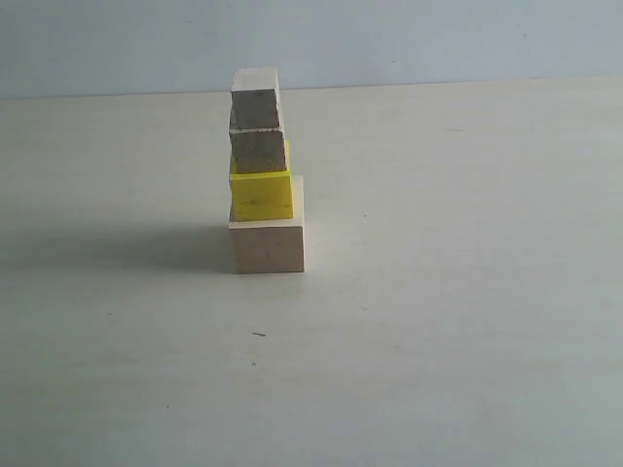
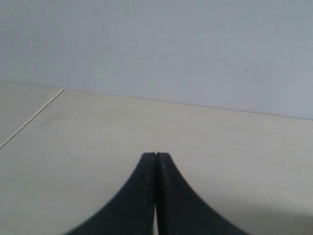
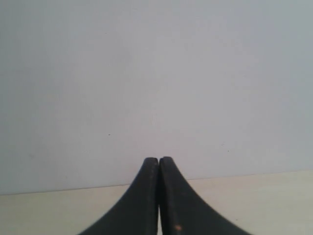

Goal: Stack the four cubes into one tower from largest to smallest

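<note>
In the exterior view the four cubes stand as one tower left of the table's middle. The large pale wood cube point(image 1: 267, 245) is at the bottom, the yellow cube point(image 1: 261, 195) sits on it, then a small wood cube point(image 1: 258, 151), and another small wood cube point(image 1: 256, 101) on top. Neither arm shows in that view. My left gripper point(image 2: 156, 155) is shut with nothing between its black fingers, above bare table. My right gripper point(image 3: 159, 160) is shut and empty too, facing the wall. No cube shows in either wrist view.
The pale table point(image 1: 438, 321) runs back to a light blue-grey wall point(image 1: 438, 39). A thin seam line point(image 2: 34, 115) crosses the table in the left wrist view. A tiny dark speck point(image 1: 258, 335) lies in front of the tower.
</note>
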You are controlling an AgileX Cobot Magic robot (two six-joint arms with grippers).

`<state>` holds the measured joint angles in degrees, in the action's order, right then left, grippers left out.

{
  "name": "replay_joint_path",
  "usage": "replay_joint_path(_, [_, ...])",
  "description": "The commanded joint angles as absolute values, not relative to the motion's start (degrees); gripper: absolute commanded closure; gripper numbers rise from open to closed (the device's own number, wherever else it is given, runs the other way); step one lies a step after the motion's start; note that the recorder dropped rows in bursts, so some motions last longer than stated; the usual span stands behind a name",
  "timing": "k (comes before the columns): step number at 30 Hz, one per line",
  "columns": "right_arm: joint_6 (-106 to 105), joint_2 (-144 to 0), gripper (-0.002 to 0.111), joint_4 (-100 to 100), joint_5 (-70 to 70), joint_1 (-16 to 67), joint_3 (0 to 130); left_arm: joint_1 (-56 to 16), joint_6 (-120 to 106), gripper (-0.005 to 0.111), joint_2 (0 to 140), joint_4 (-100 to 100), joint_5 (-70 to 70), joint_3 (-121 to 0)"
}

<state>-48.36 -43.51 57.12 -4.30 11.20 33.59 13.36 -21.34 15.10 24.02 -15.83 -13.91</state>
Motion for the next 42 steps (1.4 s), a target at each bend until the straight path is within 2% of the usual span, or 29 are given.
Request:
replay_joint_path(1, [-48.42, -43.33, 0.108, 56.88, -4.46, 10.98, 33.47, 12.49, -20.47, 0.107, 8.66, 26.5, -11.0, -5.81])
replay_joint_path(7, [-48.41, -43.33, 0.108, 56.77, -4.35, 10.98, 33.47, 12.49, -20.47, 0.107, 2.73, 26.0, -11.1, -1.22])
replay_joint_path(24, [-48.41, -43.33, 0.108, 56.77, -4.35, 10.98, 33.47, 12.49, -22.94, 0.107, 0.0, 19.87, -16.24, 0.0])
replay_joint_path(31, [-48.41, -43.33, 0.108, 56.77, -4.35, 10.98, 33.47, 10.24, -5.55, 0.107, 0.0, 7.29, -17.71, 0.0])
replay_joint_path(42, [-48.41, -43.33, 0.108, 56.77, -4.35, 10.98, 33.47, 7.25, -5.72, 0.107, 0.0, 5.88, -20.31, 0.0])
